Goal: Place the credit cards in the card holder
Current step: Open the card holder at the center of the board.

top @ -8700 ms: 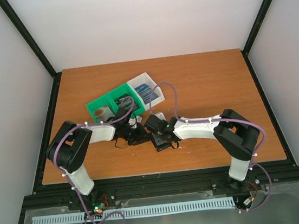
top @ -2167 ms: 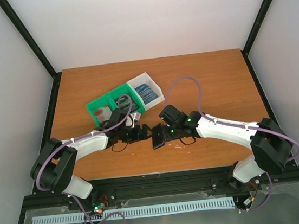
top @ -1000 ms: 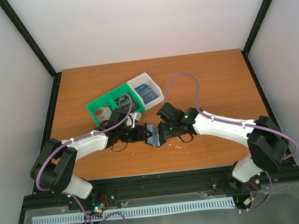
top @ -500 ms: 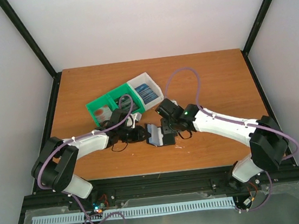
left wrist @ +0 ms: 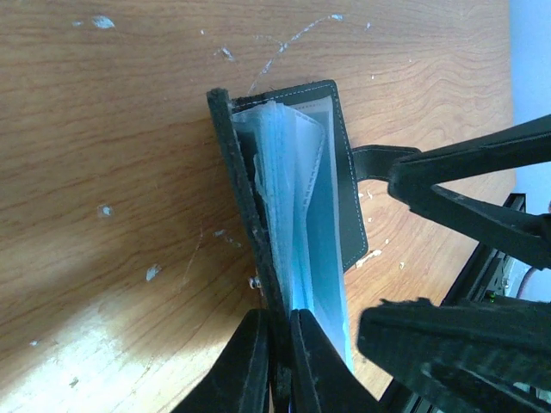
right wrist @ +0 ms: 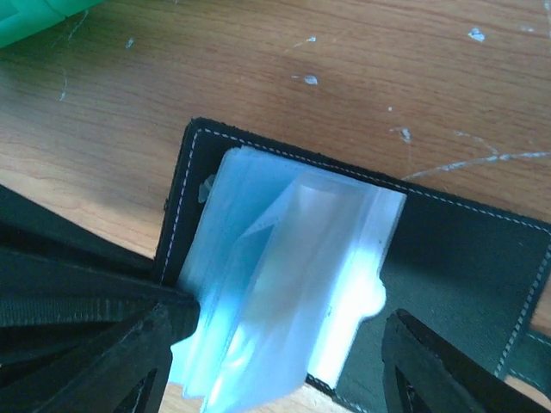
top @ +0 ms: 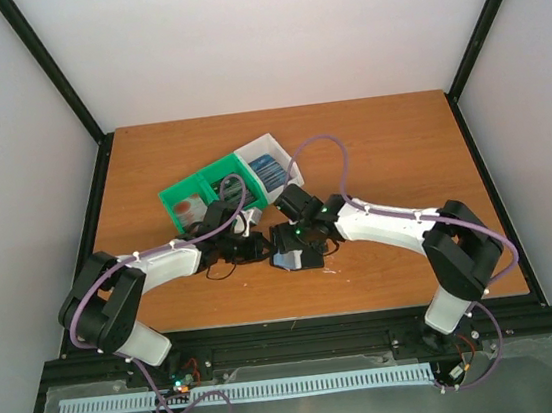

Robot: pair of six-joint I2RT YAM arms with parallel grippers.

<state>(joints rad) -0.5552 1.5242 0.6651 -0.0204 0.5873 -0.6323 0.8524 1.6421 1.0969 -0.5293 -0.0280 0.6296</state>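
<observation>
The black card holder (top: pixel 289 259) lies open on the table, its pale blue sleeves (right wrist: pixel 293 275) fanned upward. My left gripper (left wrist: pixel 277 325) is shut on the holder's left cover, which stands on edge (left wrist: pixel 241 198). My right gripper (right wrist: pixel 275 379) hangs open directly above the sleeves, one finger on each side, holding nothing. In the top view both grippers meet at the holder, the left gripper (top: pixel 258 250) from the left and the right gripper (top: pixel 301 244) from the right. The credit cards sit in the bin: blue ones (top: pixel 265 172) in the white compartment and a reddish one (top: pixel 192 208) in a green one.
The green and white three-compartment bin (top: pixel 214 177) stands just behind the grippers, its corner showing in the right wrist view (right wrist: pixel 34 17). The holder's snap tab (left wrist: pixel 370 161) points to the right. A purple cable (top: pixel 324 145) arcs over the right arm.
My left gripper has closed on the holder's cover. My right gripper let go, opened wide and shifted left over the holder, which now shows its sleeves spread.
</observation>
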